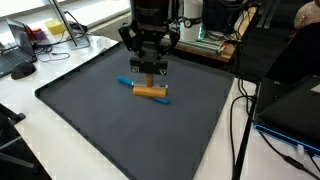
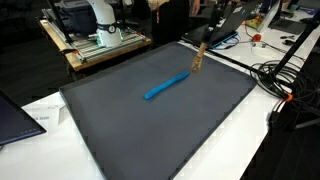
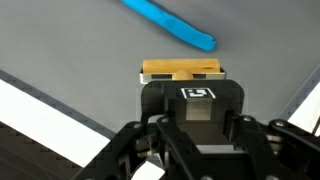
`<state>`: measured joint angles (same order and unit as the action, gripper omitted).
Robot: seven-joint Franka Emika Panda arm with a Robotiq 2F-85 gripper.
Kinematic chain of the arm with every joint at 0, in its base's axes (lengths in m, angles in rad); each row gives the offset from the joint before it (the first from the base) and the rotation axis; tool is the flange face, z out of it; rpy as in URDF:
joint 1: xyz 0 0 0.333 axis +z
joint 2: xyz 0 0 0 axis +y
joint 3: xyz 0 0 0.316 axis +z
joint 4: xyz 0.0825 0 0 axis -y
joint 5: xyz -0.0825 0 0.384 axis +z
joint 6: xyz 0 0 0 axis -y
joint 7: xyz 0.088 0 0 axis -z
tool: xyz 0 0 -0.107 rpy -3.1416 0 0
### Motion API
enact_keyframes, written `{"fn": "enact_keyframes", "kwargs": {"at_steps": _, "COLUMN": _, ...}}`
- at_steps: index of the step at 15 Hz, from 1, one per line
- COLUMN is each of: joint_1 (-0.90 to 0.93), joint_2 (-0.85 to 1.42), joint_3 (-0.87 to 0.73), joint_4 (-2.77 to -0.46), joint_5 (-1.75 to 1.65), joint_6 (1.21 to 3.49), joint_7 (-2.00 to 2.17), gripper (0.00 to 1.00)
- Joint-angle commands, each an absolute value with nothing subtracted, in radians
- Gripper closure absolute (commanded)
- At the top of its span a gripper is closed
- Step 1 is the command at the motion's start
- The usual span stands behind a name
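The white table runs out of frame in both exterior views, and the dark mat on it loses its near corner at the lower edge. The arm is cut off at the top, so we see only its lowest part. The claw hangs over the far part of the mat. In an exterior view we cannot make it out against the dark far background.

The wrist view shows the grip. The claw is closed on a wooden roller, which sits crosswise at the fingertips, and the black claw body hides the pads.

The blue strip of dough lies on the mat just beyond the roller, its left end cut off by that view's top edge. In an exterior view the roller sits just under the claw and overlaps the dough, so we cannot tell whether they touch or whether the roller rests on the mat. In an exterior view the roller stands apart from the dough, toward the mat's far right edge.
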<state>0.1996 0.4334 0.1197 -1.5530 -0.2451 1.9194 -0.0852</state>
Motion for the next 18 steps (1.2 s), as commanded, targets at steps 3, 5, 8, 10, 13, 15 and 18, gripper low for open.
{"fn": "enact_keyframes", "kwargs": {"at_steps": 3, "joint_1": 0.281, "joint_2": 0.448, "joint_3": 0.113, "joint_4": -1.487, "joint_5": -0.337, "joint_6": 1.819, "joint_7": 0.019, "gripper": 0.78}}
{"fn": "enact_keyframes", "kwargs": {"at_steps": 5, "joint_1": 0.267, "joint_2": 0.446, "joint_3": 0.125, "joint_4": -1.519, "joint_5": -0.307, "joint_6": 1.859, "joint_7": -0.011, "gripper": 0.53}}
{"fn": "enact_keyframes", "kwargs": {"at_steps": 8, "joint_1": 0.27, "joint_2": 0.446, "joint_3": 0.137, "joint_4": -1.511, "joint_5": -0.304, "joint_6": 1.853, "joint_7": -0.033, "gripper": 0.53}}
{"fn": "enact_keyframes", "kwargs": {"at_steps": 10, "joint_1": 0.269, "joint_2": 0.446, "joint_3": 0.137, "joint_4": -1.51, "joint_5": -0.304, "joint_6": 1.852, "joint_7": -0.037, "gripper": 0.53}}
{"fn": "enact_keyframes", "kwargs": {"at_steps": 13, "joint_1": 0.308, "joint_2": 0.449, "joint_3": 0.123, "joint_4": -1.49, "joint_5": -0.369, "joint_6": 1.795, "joint_7": 0.029, "gripper": 0.78}}
{"fn": "enact_keyframes", "kwargs": {"at_steps": 15, "joint_1": 0.33, "joint_2": 0.447, "joint_3": 0.122, "joint_4": -1.487, "joint_5": -0.393, "joint_6": 1.754, "joint_7": 0.074, "gripper": 0.78}}
{"fn": "enact_keyframes", "kwargs": {"at_steps": 18, "joint_1": 0.363, "joint_2": 0.446, "joint_3": 0.126, "joint_4": -1.488, "joint_5": -0.427, "joint_6": 1.714, "joint_7": 0.137, "gripper": 0.78}}
